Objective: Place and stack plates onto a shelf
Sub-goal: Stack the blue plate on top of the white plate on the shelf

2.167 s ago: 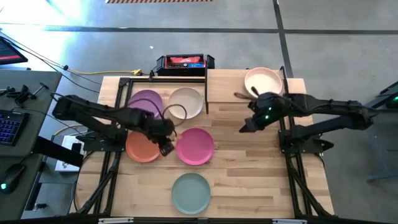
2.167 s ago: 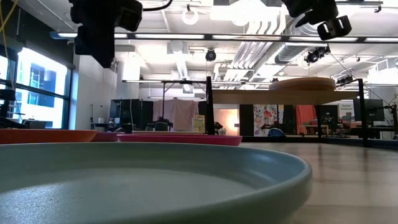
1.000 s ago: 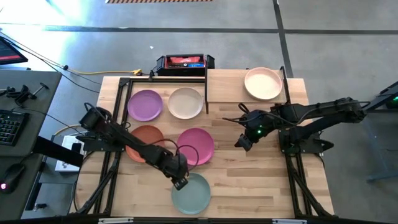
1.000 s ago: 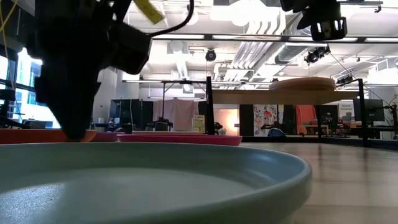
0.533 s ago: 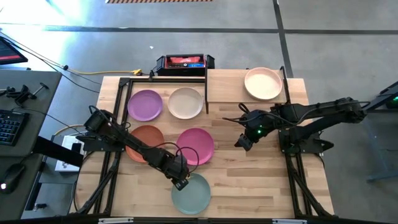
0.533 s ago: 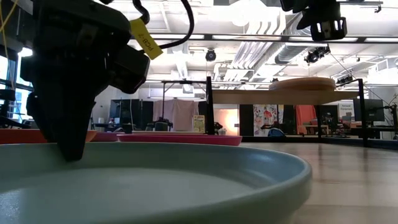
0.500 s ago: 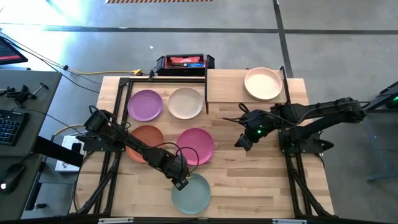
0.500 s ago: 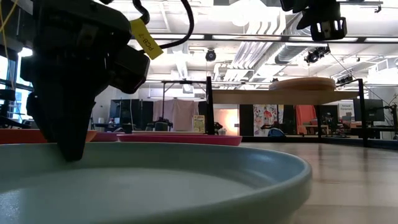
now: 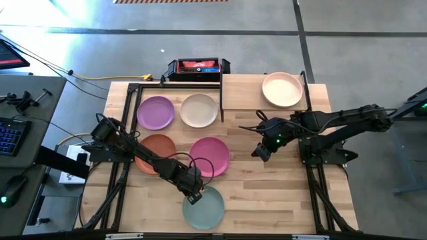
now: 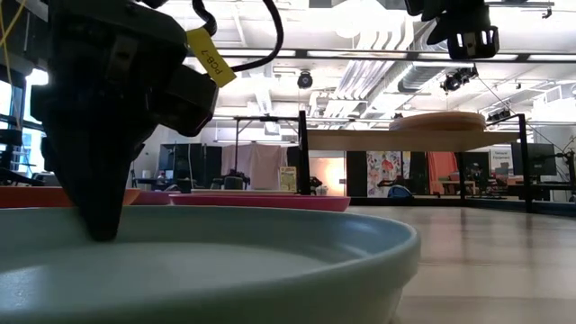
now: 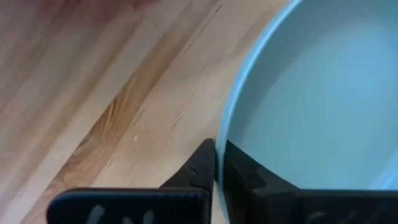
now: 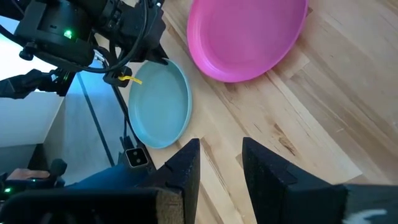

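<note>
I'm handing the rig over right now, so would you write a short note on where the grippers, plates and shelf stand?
Left gripper: shut on the rim of the pale teal plate at the table's near edge, one finger inside the rim and one outside in the left wrist view; the plate sits on the table.
Right gripper: open, empty, hovering over bare table right of the pink plate.
Shelf: holds one plate, the peach plate, at its right end.
Left on the table: purple plate, cream-white plate, orange plate, pink and teal.
Done: one plate shelved. Left: five in view.
</note>
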